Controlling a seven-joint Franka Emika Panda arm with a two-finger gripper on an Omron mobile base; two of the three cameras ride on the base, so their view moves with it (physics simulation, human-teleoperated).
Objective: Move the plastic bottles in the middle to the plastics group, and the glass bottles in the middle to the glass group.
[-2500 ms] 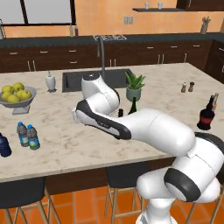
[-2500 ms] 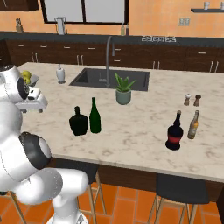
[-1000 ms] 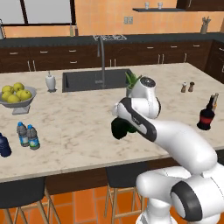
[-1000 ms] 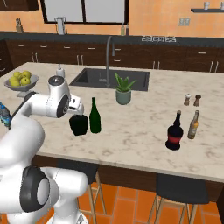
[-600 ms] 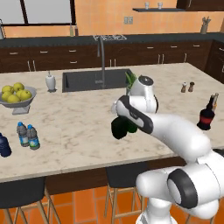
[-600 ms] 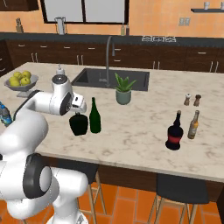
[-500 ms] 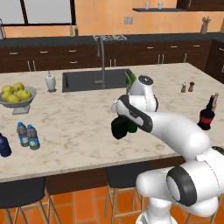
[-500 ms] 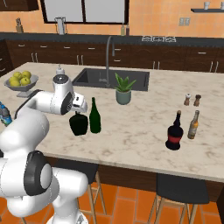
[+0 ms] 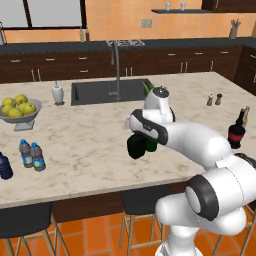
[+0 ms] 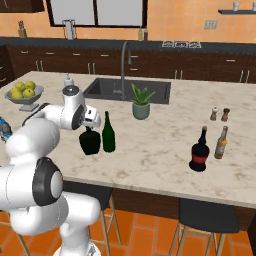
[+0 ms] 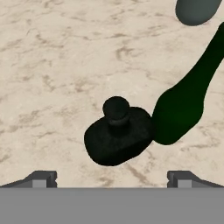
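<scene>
Hand view – squat black bottle (image 11: 118,135) beside slim green bottle (image 11: 183,105)

A rendered home kitchen is shown. A marble island (image 9: 90,150) with sink (image 9: 107,91) and faucet (image 10: 123,60) is backed by dark cabinets (image 10: 200,65).

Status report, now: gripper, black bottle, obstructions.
Gripper open above squat black bottle, nothing held. Bottle upright on counter. Green wine bottle close beside it, crowding one side.

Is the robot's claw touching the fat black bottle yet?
Apart. In the hand view, the open gripper hangs above the black bottle, its fingertips clear of it.
</scene>
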